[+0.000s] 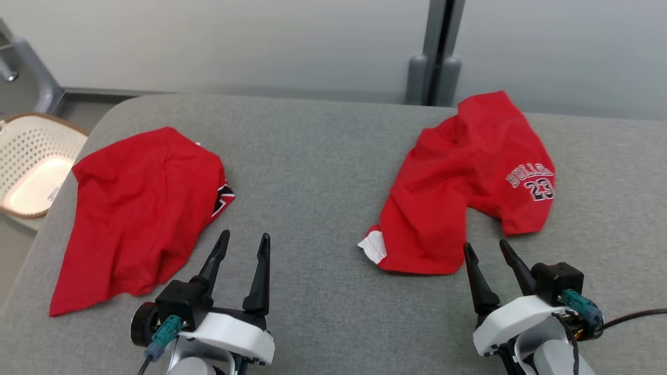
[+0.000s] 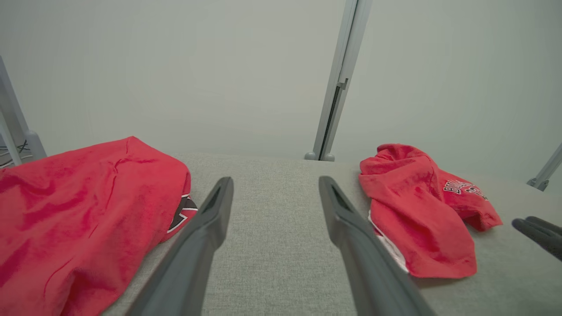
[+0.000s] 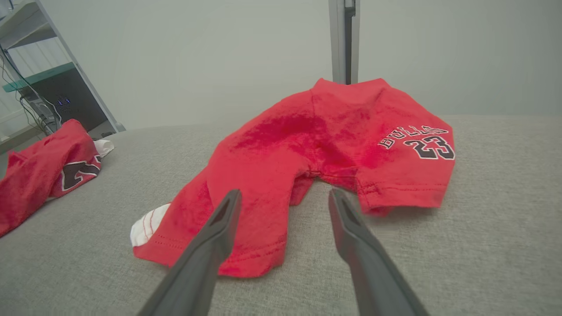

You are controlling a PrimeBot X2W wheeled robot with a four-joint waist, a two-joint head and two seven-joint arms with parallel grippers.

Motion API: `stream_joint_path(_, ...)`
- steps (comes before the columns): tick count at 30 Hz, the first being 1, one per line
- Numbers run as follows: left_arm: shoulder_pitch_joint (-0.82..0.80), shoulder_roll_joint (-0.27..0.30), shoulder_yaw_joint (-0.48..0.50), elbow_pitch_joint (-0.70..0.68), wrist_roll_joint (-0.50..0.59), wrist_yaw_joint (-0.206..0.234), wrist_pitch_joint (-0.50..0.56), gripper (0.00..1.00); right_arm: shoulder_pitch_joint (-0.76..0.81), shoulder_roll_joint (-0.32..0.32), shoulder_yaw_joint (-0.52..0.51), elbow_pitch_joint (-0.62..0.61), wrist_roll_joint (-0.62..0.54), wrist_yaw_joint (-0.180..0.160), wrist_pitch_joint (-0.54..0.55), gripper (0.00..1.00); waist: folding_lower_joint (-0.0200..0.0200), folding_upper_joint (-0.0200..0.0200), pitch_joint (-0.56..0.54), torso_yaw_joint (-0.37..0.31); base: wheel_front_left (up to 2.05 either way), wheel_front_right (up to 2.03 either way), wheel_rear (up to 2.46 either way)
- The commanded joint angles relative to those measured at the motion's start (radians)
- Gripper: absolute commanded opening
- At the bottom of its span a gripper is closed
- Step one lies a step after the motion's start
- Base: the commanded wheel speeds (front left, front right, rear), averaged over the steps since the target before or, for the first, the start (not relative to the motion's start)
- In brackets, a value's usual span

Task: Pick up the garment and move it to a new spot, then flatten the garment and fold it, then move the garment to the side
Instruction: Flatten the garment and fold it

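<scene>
Garment (image 1: 458,192) not yet picked up. Waiting wide open, empty: right gripper (image 1: 485,244) just beside garment, left gripper (image 1: 245,234) well apart. Next, pinch near hem.

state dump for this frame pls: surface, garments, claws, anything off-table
surface: grey fabric-covered table
garment right: red shorts, "BULLS 23" print, crumpled, not folded, white patch at near left corner
garment left: red garment, lying fairly flat, black-and-white print at its right edge
left claw: open, empty, pointing along bare table between the two garments
right claw: open, empty, tips at the near hem of the shorts; contact unclear
off-table: pale perforated basket, beyond the table's left edge
</scene>
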Motion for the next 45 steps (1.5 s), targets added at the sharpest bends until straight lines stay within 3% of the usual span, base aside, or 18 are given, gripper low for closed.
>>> stream_joint_path(1,-0.021,0.004,-0.002,0.004,0.004,-0.006,-0.002,1.0,-0.018,-0.002,0.002,0.025,0.0,0.0,0.004,1.0,0.0,0.0,0.035,0.033,0.0,0.0,0.0)
stream_joint_path(8,-0.056,-0.004,-0.01,0.008,0.011,-0.01,-0.002,1.0,-0.085,-0.003,0.032,0.16,0.046,0.0,-0.012,1.0,0.0,0.0,0.077,0.07,0.0,0.0,0.0)
stream_joint_path(9,-0.06,-0.003,-0.01,0.009,0.012,-0.01,-0.002,1.0,-0.096,-0.002,0.04,0.178,0.044,0.0,-0.013,0.35,0.0,0.0,0.079,0.071,0.0,0.0,0.0)
stream_joint_path(10,-0.064,-0.004,-0.01,0.01,0.012,-0.008,-0.002,1.0,-0.107,-0.003,0.042,0.194,0.036,0.0,-0.018,0.0,0.0,0.0,0.08,0.072,0.0,0.0,0.0)
stream_joint_path(15,-0.056,-0.004,-0.013,0.013,0.002,0.003,-0.002,1.0,-0.136,-0.009,0.022,0.252,0.014,0.0,-0.04,0.0,0.0,0.0,0.064,0.046,0.0,0.0,0.0)
stream_joint_path(20,-0.037,-0.004,-0.01,0.015,-0.006,0.01,-0.002,1.0,-0.116,-0.071,-0.033,0.232,-0.015,0.0,-0.046,0.0,0.0,0.0,0.024,-0.021,0.0,0.0,0.0)
stream_joint_path(27,-0.019,-0.004,-0.022,0.016,-0.019,0.011,-0.002,1.0,-0.059,-0.196,-0.094,0.133,-0.01,0.0,0.052,0.0,0.0,0.0,-0.006,-0.106,0.0,0.0,0.0)
stream_joint_path(35,-0.032,-0.004,-0.064,0.017,-0.037,0.018,-0.002,1.0,0.023,-0.301,-0.189,0.074,0.022,0.0,0.193,0.0,0.0,0.0,0.005,-0.152,0.0,0.0,0.0)
stream_joint_path(36,-0.034,-0.004,-0.069,0.019,-0.037,0.019,-0.002,1.0,0.024,-0.307,-0.209,0.077,0.004,0.0,0.185,0.45,0.0,0.0,0.008,-0.155,0.0,0.0,0.0)
stream_joint_path(37,-0.037,-0.004,-0.072,0.021,-0.037,0.02,-0.002,1.0,0.024,-0.304,-0.232,0.082,-0.009,0.0,0.178,1.0,0.0,0.0,0.01,-0.157,0.0,0.0,0.0)
stream_joint_path(45,-0.041,-0.004,-0.076,0.03,-0.038,0.019,-0.002,1.0,0.011,-0.221,-0.254,0.021,-0.065,0.0,0.082,1.0,0.0,0.0,0.009,-0.163,0.0,0.0,0.0)
